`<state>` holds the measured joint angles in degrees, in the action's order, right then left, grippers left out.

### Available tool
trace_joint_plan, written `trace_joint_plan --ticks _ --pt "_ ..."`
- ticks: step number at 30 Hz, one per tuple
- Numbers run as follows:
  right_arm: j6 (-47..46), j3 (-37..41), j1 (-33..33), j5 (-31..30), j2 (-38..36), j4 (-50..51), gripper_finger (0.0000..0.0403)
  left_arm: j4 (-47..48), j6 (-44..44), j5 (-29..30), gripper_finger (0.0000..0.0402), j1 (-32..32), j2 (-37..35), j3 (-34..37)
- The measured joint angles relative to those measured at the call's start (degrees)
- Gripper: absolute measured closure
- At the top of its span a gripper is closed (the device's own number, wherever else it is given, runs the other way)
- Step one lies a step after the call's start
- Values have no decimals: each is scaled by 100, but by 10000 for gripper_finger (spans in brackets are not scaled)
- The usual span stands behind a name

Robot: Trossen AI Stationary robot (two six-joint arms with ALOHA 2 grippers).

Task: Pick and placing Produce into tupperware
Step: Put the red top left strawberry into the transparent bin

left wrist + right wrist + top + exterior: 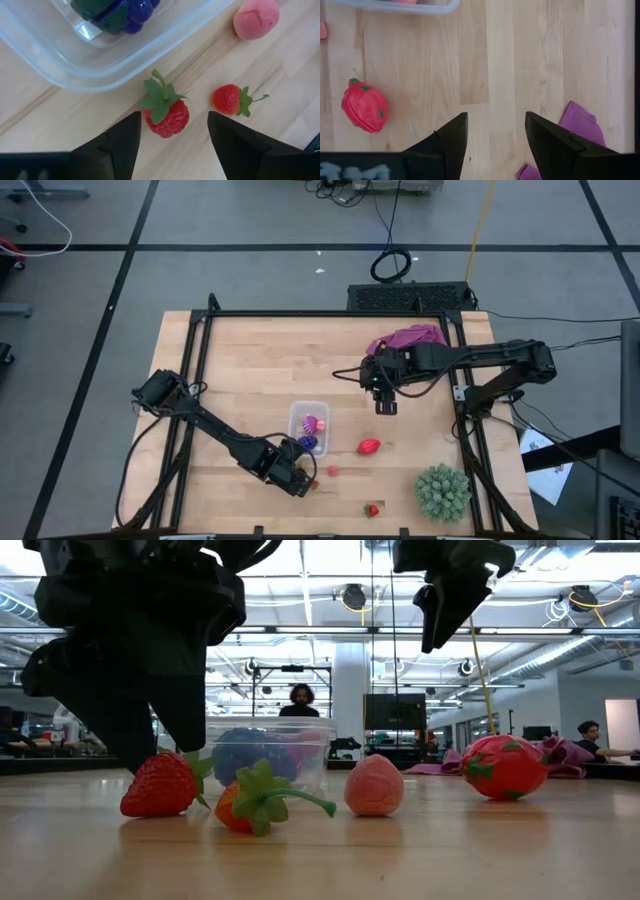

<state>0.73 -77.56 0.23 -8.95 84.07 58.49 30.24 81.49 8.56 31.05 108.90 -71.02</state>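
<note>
The clear tupperware [309, 423] stands mid-table and holds a purple grape bunch [125, 12] and a purple-pink round piece [311, 423]. My left gripper [172, 117] is open and low over the table, just near of the tupperware. Its fingers stand on either side of a red strawberry [167, 116] without touching it. A second strawberry [230, 99] and a small pink piece [256, 19] lie close by. A larger red piece [369, 446] lies to the right. My right gripper [386, 407] hangs open and raised over the table, with nothing between its fingers.
A spiky green ball plant [442, 492] sits at the near right corner, and another strawberry [372, 510] lies near the front edge. A purple-pink cloth [405, 338] lies at the far right. People show in the room behind the table.
</note>
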Motion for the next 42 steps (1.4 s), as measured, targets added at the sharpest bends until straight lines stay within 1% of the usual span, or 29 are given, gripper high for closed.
trace_joint_plan --ticks 7,14,27,30,35,38,42 --pt "14 0 0 2 0 -47 213 101 -8 -20 170 2 120 0" --pt "16 0 0 4 0 -94 213 -19 -42 -88 170 -53 299 -17" --pt "16 0 0 6 0 -279 213 -9 -57 -81 171 -52 310 -13" --pt "16 0 0 6 0 -301 213 6 -57 -74 188 -52 313 -11" --pt "16 0 0 6 1 -301 213 17 -109 -57 240 -52 317 -4" --pt "14 0 0 6 1 -301 213 1 -146 -55 263 -50 317 -4" --pt "14 0 0 6 0 -301 213 -9 -142 -28 268 -22 317 -4"
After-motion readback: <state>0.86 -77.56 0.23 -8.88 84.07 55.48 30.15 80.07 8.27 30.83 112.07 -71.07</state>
